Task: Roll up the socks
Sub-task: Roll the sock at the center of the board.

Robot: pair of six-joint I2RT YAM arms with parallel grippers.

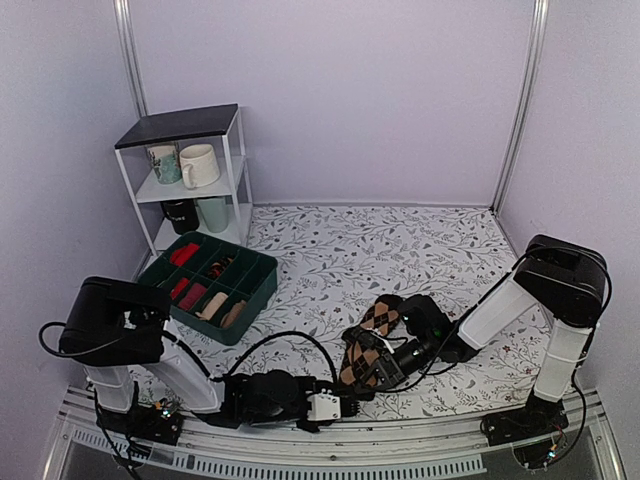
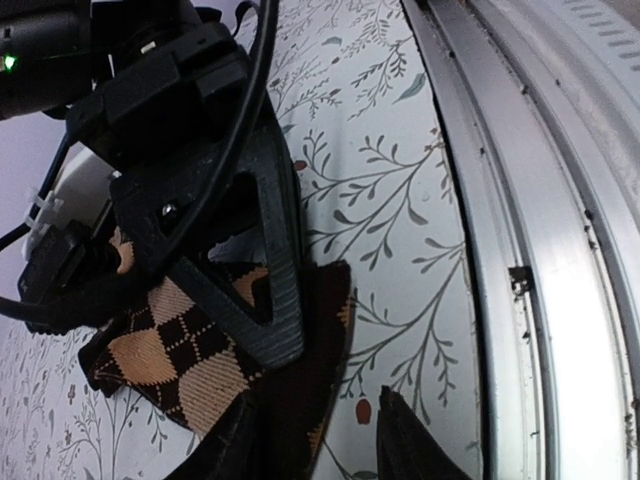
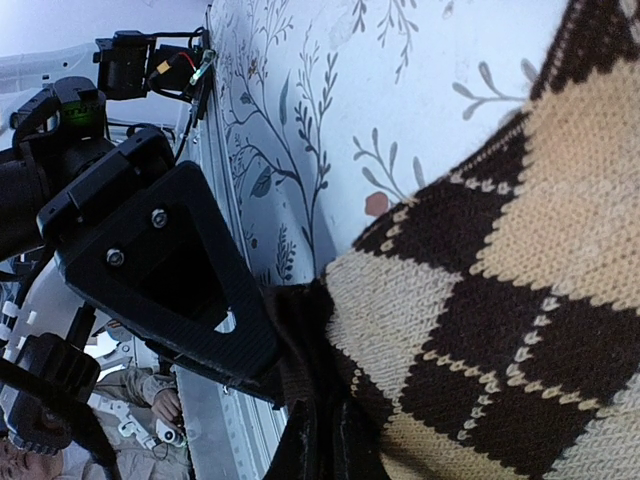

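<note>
On the flowery table [image 1: 400, 250] by pale walls [image 1: 350, 100]
The socks [image 1: 378, 318] were pinched by the right gripper [image 1: 368, 374]; the left gripper [image 1: 350, 399] was seen half open.

Four mugs [image 1: 200, 165] on one white rack [image 1: 180, 125] at ten o'clock; one green tray [image 1: 262, 300]; one pair of argyle socks [image 1: 380, 315]; two arms [image 1: 500, 310].

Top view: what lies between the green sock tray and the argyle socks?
In the top view, only floral cloth and a looping black cable separate the tray from the socks.
</note>
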